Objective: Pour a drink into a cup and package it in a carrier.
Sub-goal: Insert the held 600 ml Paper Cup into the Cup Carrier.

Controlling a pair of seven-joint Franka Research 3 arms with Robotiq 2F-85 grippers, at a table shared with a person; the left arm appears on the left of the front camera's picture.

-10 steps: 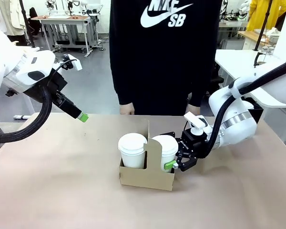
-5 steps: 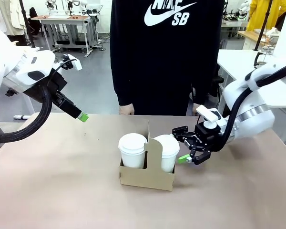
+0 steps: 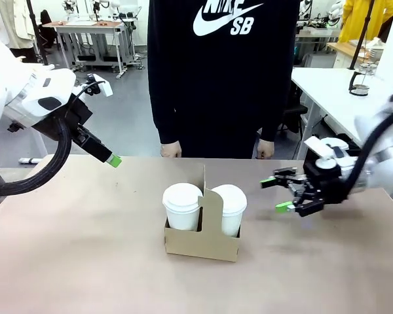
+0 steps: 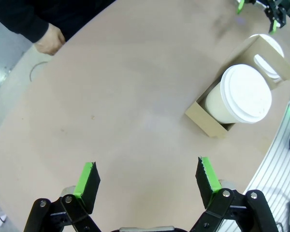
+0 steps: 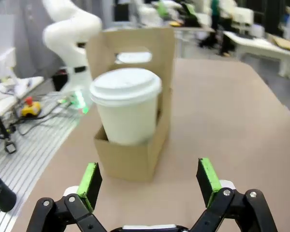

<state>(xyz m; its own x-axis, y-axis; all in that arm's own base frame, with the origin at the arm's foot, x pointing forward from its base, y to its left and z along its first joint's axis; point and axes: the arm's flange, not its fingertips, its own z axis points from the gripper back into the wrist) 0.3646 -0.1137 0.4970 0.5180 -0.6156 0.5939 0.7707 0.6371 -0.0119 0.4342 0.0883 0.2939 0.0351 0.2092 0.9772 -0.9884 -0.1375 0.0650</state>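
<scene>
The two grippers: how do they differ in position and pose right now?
The left gripper hangs high over the table's left side, far from the carrier; the right gripper sits low, just right of it. The left points downward, the right sideways toward the carrier. Both are open and empty.

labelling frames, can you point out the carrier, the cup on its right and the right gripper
carrier [image 3: 202, 243]: front view, on its brown front wall.
right cup [image 3: 228, 199]: front view, on its white lid.
right gripper [image 3: 277, 193]: front view, midway between its green fingertips, jaws open.
</scene>
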